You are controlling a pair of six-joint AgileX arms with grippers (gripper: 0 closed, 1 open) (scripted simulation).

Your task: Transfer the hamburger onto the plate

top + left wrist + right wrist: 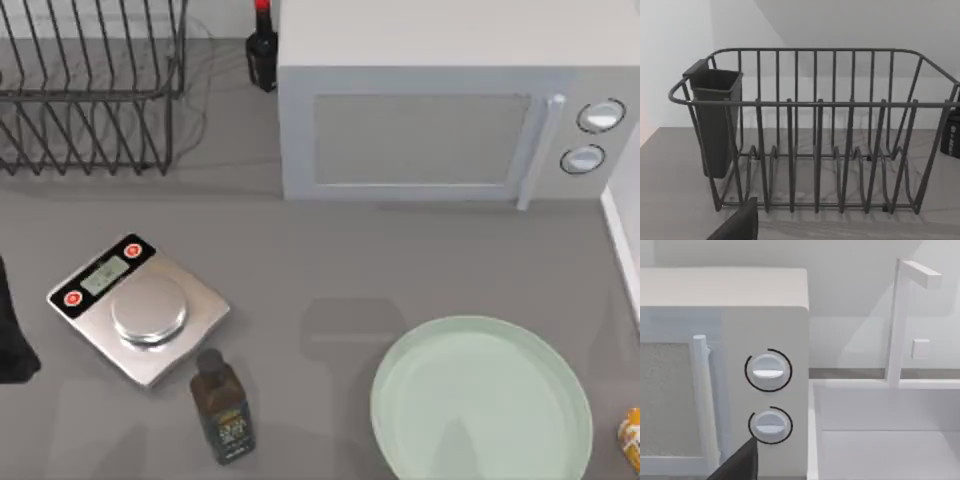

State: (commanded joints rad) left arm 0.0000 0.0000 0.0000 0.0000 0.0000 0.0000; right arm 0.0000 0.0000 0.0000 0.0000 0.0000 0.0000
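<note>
One hamburger (631,438) at desk's right edge, just right of plate (481,403) | bottle (221,407), scale (138,308) left | wrist views: rack (815,135), microwave dials (768,371) | hand openings: cannot tell

Matte black left arm (12,335), smooth and unmarked.

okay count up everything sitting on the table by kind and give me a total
Bottles: 2, a brown bottle and a dark red-capped bottle
Scale: 1
Plate: 1
Hamburger: 1
Dish rack: 1
Microwave: 1
Total: 7
</note>
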